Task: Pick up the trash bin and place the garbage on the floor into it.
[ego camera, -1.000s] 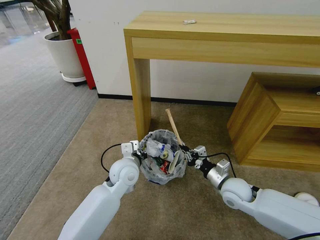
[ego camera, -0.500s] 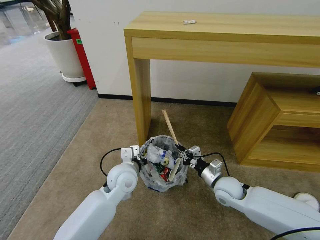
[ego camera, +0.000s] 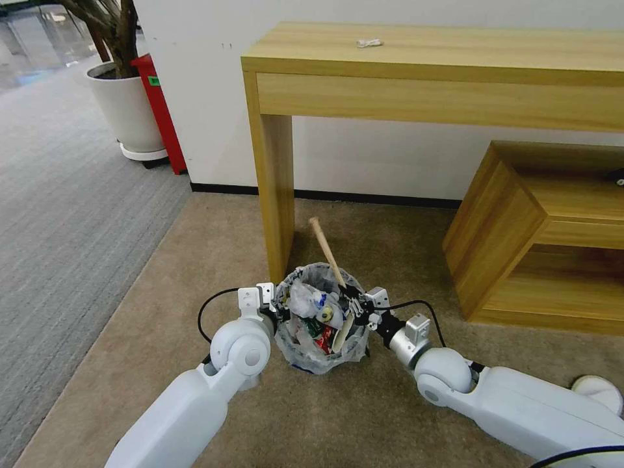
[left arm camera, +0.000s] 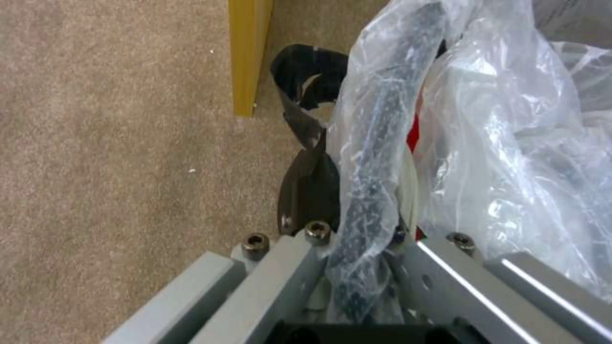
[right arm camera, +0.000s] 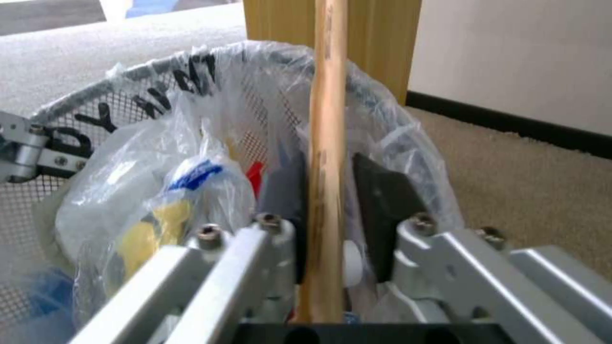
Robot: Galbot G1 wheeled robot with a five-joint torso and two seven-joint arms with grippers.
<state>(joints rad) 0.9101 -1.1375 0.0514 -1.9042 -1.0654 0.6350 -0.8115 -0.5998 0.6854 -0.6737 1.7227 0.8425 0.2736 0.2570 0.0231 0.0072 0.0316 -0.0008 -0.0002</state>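
Left end effector (ego camera: 276,307) pinches the trash bin (ego camera: 318,354) rim: thin mesh under slippery liner, light. Right end effector (ego camera: 354,305) opens around the stiff wooden stick (ego camera: 327,251) low; upper length stands tall, tilted over the bin.

Your trash bin (ego camera: 318,318) sits just in front of the desk (ego camera: 273,195) leg, which blocks reach behind it; both grippers flank its rim; its mouth is crowded with litter and a tilted wooden stick (ego camera: 326,250); beige floor (ego camera: 338,416) nearer you lies open.

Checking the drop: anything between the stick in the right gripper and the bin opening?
Nothing visible. The right gripper is letting go of the wooden stick at the trash bin rim; litter already fills the bin beneath. Left gripper clamps the opposite rim.
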